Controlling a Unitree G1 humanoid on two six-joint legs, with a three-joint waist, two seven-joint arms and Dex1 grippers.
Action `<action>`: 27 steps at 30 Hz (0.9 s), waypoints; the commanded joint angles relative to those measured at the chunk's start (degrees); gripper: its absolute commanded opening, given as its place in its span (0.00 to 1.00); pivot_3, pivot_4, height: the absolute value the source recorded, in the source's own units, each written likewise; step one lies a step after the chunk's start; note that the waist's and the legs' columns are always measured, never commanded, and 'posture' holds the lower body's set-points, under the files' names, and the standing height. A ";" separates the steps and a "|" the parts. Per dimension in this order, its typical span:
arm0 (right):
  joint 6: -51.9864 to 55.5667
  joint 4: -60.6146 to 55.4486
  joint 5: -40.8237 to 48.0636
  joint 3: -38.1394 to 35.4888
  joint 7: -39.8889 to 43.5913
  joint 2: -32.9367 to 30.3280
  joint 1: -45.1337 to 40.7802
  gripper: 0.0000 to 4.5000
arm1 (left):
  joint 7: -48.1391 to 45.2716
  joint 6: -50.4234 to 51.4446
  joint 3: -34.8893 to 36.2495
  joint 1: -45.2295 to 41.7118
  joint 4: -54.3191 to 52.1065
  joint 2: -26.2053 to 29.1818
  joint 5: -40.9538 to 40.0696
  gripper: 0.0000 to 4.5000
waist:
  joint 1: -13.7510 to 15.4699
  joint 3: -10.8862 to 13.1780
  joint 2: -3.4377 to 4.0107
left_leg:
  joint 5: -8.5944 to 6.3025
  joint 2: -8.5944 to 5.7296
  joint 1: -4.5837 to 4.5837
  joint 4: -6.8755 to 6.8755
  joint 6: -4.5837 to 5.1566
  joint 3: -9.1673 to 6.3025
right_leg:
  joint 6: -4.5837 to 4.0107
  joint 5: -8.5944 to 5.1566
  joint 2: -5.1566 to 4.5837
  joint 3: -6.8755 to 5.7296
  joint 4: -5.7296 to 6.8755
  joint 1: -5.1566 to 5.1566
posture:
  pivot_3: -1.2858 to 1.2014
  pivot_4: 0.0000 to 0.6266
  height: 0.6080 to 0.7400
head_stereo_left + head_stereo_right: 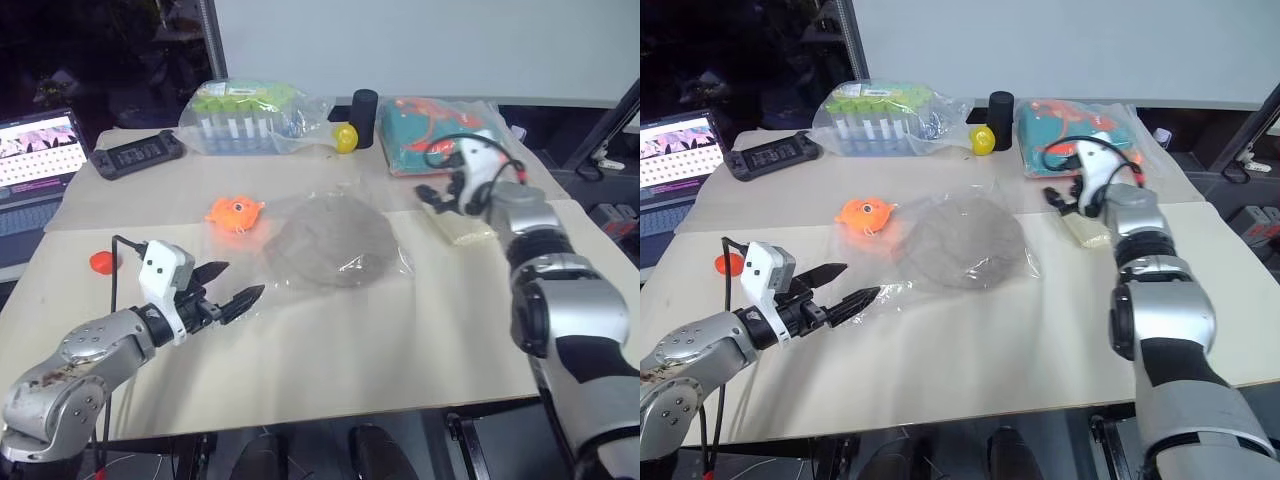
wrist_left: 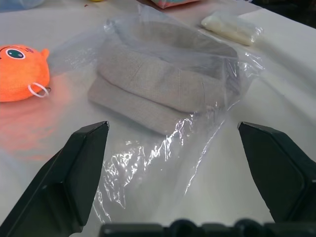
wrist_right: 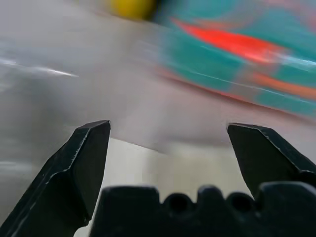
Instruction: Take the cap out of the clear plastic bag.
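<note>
Cap (image 1: 330, 238) sits at bench (image 1: 330, 350) centre, wholly inside the clear plastic bag (image 2: 163, 163); not yet out. Bag mouth seems to trail toward 7 o'clock, a limp film flap lying just ahead of the left gripper (image 1: 228, 288), jaws spread wide, empty, aimed at that flap. Right gripper (image 3: 168, 148) up at 2 o'clock of the cap, jaws spread and empty, over the pale cream block (image 1: 458, 226), near the bag with the teal-and-orange bundle (image 1: 440, 132).

Likely trouble:
- Pinching film and cap fabric together: would drag the whole package, nothing freed.
- Pulling with one side only: bag slides across the bench, probably into the orange plush fish (image 1: 236, 213) at 10 o'clock.
- Thin film slipping from the jaws, or tearing.
- Right arm sweeping back could nudge the block or snag the bundle bag.
</note>
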 commanded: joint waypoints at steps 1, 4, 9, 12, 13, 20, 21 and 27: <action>6.92 -10.98 4.46 1.23 11.50 4.93 -0.45 0.99 | 4.60 -1.45 2.51 -2.33 2.20 -0.83 4.35 1.00 | 0.34 0.01 0.02 | 0.00 0.00 -0.01 0.00 0.00 -0.01 | 0.00 0.00 0.00 -0.01 0.02 -0.02 | 0.52 0.24 1.00; 9.27 -17.15 5.94 2.48 12.58 11.08 1.46 0.99 | 8.48 -0.56 3.86 -4.20 5.11 -2.02 6.74 1.00 | 0.39 0.01 0.02 | 0.00 0.00 -0.05 0.00 0.00 -0.08 | 0.00 0.00 -0.02 -0.04 0.40 -0.06 | 0.52 0.24 1.00; 8.20 -23.05 3.75 7.40 12.27 17.46 5.05 0.99 | 13.16 -0.29 5.20 -7.57 9.31 -4.47 9.74 1.00 | 1.01 0.01 0.02 | -0.01 -0.06 -0.14 0.01 -0.05 -0.21 | 0.00 0.00 -0.18 -0.27 0.51 -0.14 | 0.52 0.24 1.00; 10.81 -27.56 5.08 8.12 13.28 18.25 6.38 0.99 | 14.26 -2.15 2.02 -12.54 14.75 -5.45 13.59 1.00 | 1.83 0.01 0.01 | 0.06 -0.13 -0.24 0.02 -0.17 -0.24 | 0.00 0.00 -0.29 -0.38 0.50 -0.19 | 0.52 0.24 1.00; 11.56 -28.96 5.34 8.40 13.61 18.15 6.93 0.99 | 14.09 -3.19 0.89 -14.87 17.39 -5.99 14.90 1.00 | 2.06 0.01 0.01 | 0.10 -0.17 -0.27 0.02 -0.23 -0.27 | 0.00 0.00 -0.32 -0.43 0.51 -0.20 | 0.52 0.24 1.00; 19.30 -43.66 6.38 10.61 14.48 16.08 14.08 0.99 | 10.43 -17.62 -7.62 -37.31 51.42 -13.83 25.78 1.00 | 3.46 -0.01 -0.03 | 0.14 -0.29 -0.36 0.06 -0.29 -0.44 | 0.00 0.00 -0.36 -0.81 0.49 -0.20 | 0.52 0.24 1.00; 21.08 -46.70 6.75 10.78 14.21 15.61 15.33 0.99 | 9.46 -20.53 -8.39 -41.18 58.74 -15.10 27.26 1.00 | 3.48 -0.01 -0.03 | 0.14 -0.38 -0.39 0.07 -0.29 -0.44 | 0.00 0.00 -0.37 -0.89 0.48 -0.21 | 0.52 0.24 1.00; 29.39 -59.83 8.77 10.62 11.28 13.57 20.79 0.99 | 3.30 -32.84 -9.92 -54.88 85.02 -18.83 32.20 1.00 | 2.77 0.00 -0.05 | 0.15 -0.50 -0.86 0.31 -0.28 -0.52 | 0.00 0.00 -0.42 -1.07 0.57 -0.61 | 0.52 0.24 1.00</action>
